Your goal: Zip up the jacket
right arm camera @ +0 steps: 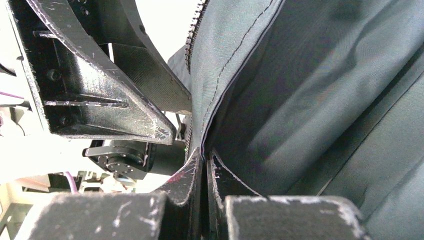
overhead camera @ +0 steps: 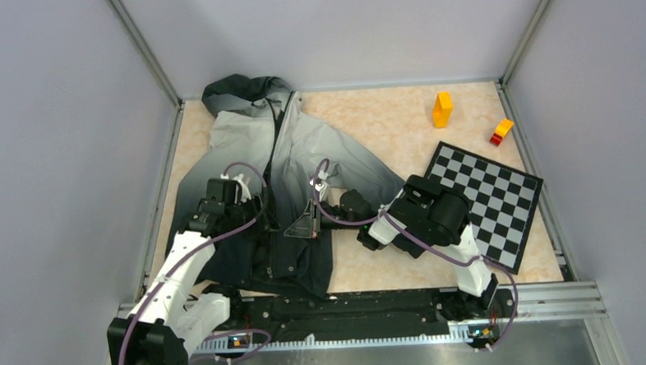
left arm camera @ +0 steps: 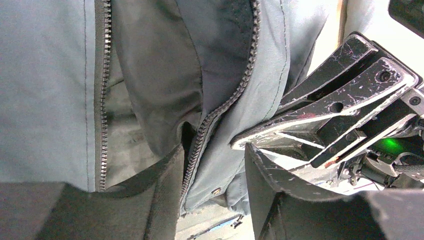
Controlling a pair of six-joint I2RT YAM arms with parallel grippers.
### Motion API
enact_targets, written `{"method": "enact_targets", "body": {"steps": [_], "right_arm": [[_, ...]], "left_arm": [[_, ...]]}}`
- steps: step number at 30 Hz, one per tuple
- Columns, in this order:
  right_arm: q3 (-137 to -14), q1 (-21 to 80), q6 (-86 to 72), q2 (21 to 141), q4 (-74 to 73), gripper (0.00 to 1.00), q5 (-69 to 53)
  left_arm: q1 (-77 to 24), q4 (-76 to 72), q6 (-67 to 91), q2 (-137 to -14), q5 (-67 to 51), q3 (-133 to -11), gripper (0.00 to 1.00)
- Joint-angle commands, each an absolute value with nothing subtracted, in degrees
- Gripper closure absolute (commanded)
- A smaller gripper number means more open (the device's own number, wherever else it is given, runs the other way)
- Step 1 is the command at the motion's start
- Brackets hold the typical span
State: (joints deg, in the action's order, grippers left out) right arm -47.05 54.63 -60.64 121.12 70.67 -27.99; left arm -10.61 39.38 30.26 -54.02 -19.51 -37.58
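The jacket (overhead camera: 257, 152) lies flat on the table, hood at the far end, light grey fading to black at the hem, with its front open. My right gripper (overhead camera: 308, 225) is shut on the jacket's front edge (right arm camera: 235, 75) beside the zipper teeth; its fingertips (right arm camera: 192, 167) pinch the seam. It also shows in the left wrist view (left arm camera: 240, 142). My left gripper (overhead camera: 261, 225) is partly open, and its jaws stand either side of the zipper edge (left arm camera: 200, 140) with a snap stud between them. A second row of zipper teeth (left arm camera: 102, 90) runs apart on the left.
A black-and-white chequerboard (overhead camera: 487, 200) lies to the right of the jacket. A yellow block (overhead camera: 441, 109) and a red-and-yellow block (overhead camera: 502, 131) stand at the far right. Grey walls enclose the table; a metal rail (overhead camera: 374, 299) runs along the near edge.
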Motion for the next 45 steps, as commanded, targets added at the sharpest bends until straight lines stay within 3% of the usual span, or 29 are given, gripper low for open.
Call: {"method": "enact_targets", "body": {"steps": [1,17,25,28,31,37,45], "right_arm": [[-48.7,54.3,-59.9,120.3,74.5,1.0,-28.1],[-48.4,54.2,-60.3,120.0,75.0,1.0,-27.8],[-46.2,53.9,-57.9,117.2,71.2,0.94,-26.4],[-44.3,53.5,-52.9,112.8,63.9,0.86,-24.4],[-44.1,53.5,-46.8,107.9,53.6,0.72,-22.0],[-44.3,53.6,-37.2,98.1,37.7,0.6,-17.1],[-44.1,59.8,-37.1,95.8,39.4,0.41,-16.7]], "left_arm": [[-10.8,39.9,32.1,-52.2,-18.2,-37.2,0.45],[-10.8,35.1,31.0,-55.9,-24.4,-36.2,0.63],[-10.8,30.1,32.3,-57.0,-26.2,-35.1,0.92],[-10.7,29.4,29.6,-57.6,-27.6,-35.9,1.0],[-10.7,30.7,27.4,-58.8,-28.4,-37.7,1.0],[-10.7,31.7,27.1,-59.0,-30.1,-39.9,1.0],[-10.6,29.5,29.1,-57.0,-32.7,-40.0,1.0]]}}
